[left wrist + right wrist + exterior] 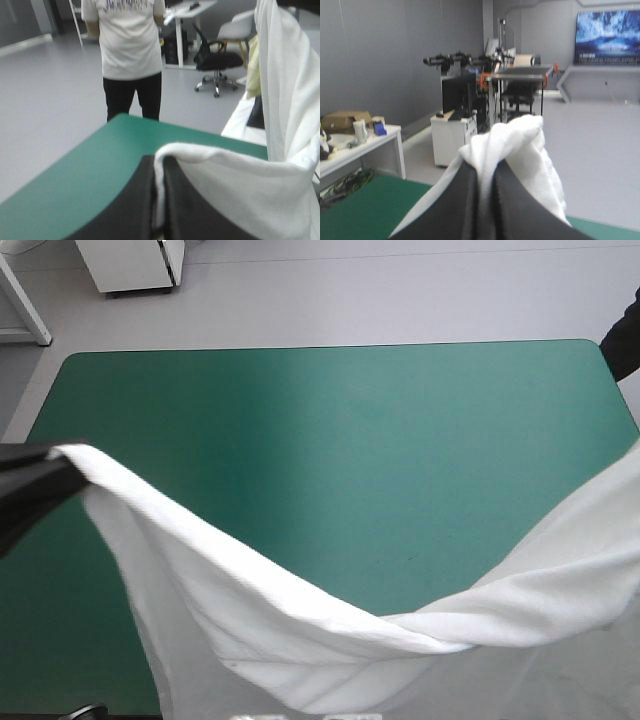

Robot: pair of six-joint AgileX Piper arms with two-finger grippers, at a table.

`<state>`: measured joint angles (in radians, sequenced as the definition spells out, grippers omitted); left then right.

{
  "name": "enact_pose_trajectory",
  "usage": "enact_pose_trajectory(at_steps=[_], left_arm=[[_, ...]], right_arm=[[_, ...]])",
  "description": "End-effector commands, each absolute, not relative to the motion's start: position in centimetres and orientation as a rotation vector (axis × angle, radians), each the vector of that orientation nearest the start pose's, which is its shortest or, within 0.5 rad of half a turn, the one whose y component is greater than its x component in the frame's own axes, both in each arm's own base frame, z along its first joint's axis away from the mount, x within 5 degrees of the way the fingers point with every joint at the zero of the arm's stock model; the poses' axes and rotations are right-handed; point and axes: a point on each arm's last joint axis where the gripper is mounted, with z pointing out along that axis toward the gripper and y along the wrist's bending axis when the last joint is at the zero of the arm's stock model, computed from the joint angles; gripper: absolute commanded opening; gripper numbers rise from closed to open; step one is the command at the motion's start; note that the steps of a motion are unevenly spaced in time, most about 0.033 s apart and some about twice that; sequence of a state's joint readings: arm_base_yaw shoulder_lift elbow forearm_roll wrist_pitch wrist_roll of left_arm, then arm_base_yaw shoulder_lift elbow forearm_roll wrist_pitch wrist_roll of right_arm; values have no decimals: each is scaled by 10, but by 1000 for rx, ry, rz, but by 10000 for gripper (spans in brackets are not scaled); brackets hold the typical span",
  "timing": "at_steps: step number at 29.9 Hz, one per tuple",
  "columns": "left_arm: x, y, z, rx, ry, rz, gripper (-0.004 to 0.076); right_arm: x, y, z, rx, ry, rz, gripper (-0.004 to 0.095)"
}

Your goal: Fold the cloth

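The left gripper (160, 167) is clenched on an edge of the T-shirt (300, 630). The white hem is pinched in the seam between the two black fingers, folds over their tips and falls away to one side of them. The right gripper (487, 170) is likewise clamped on the T-shirt, with a bunched wad rising between and above the fingertips and cloth draping down both flanks of the fingers. In the high view the left gripper comes in at the left edge with one end of the garment at its tips. The right gripper is outside that view, and the cloth runs off the right edge toward it. The T-shirt is lifted and slung between the two grips above the near part of the table (330, 430). Its upper edge sags in a curve, with a twisted fold toward the right gripper's side. The body hangs below the fingers toward the near edge. Whether the lowest part touches the table cannot be told.
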<state>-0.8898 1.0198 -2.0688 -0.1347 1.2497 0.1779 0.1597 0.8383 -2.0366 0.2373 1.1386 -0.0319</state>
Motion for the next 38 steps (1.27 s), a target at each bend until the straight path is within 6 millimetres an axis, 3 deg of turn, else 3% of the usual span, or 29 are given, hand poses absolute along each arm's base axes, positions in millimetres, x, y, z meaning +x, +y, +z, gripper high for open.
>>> enact_pose_trajectory(at_steps=[1,9,19,25,30,38], left_arm=[[44,-65,583,918,1642,-630,-10],[90,-78,533,775,1879,-305,-10],[152,-101,471,598,1971,122,-9],[221,-109,436,499,2065,105,-9],[287,-90,402,384,2142,23,-9],[349,-67,337,341,2304,59,-9]], right_arm=[[2,20,611,-233,1458,363,-17],[71,31,561,-208,1686,371,-17],[190,47,490,-168,1968,350,-17],[253,57,457,-169,2071,331,-17],[292,62,433,-180,2096,305,-17],[350,70,388,-191,2185,284,-17]])
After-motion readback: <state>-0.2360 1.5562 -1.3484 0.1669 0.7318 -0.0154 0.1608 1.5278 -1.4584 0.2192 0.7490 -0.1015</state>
